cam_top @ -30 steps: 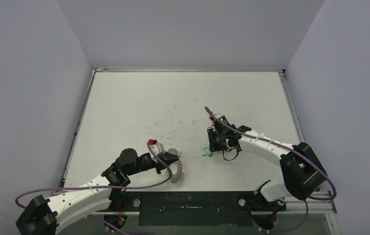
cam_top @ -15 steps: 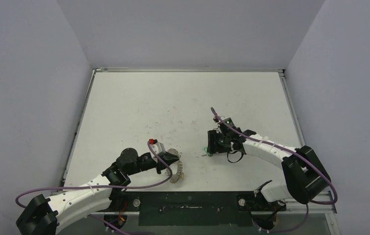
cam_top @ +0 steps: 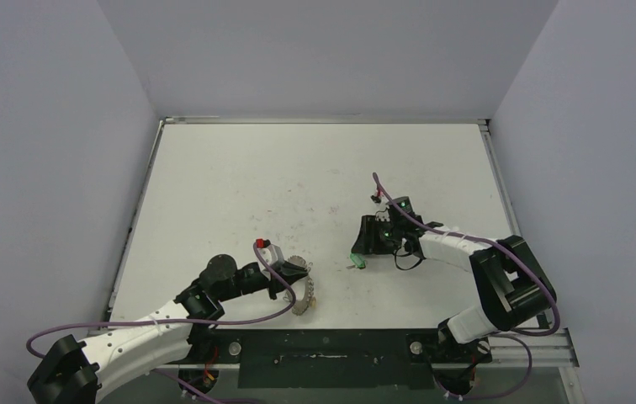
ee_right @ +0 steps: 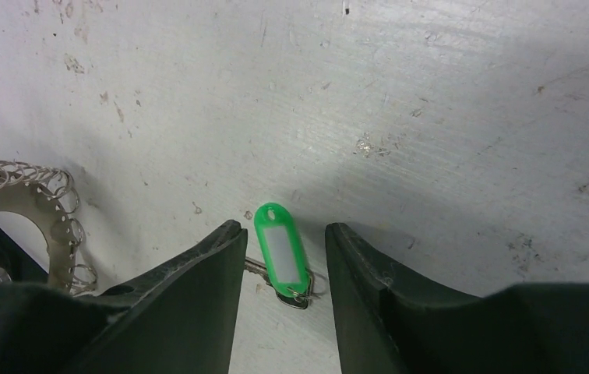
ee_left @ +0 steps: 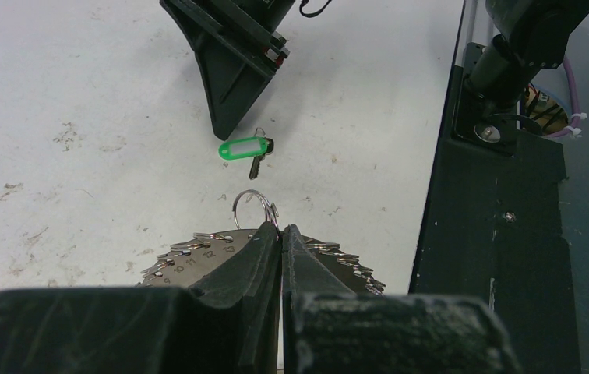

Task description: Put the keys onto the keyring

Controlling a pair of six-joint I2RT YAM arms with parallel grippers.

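**The green key lies between my parted jaws**

My right gripper straddles it, fingers apart on either side. The key's long axis runs nearly along them, ring end toward the palm. Farther off to their left, my left gripper is pressed together on the rim of the keyring.

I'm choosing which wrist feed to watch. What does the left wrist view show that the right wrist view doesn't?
Only the left wrist: the left claw shut on a wire loop of the keyring, whose plate bears numbers. Only the right wrist: the right claw open, its fingers either side of the green key. Both: key on the white table, keyring held above it.
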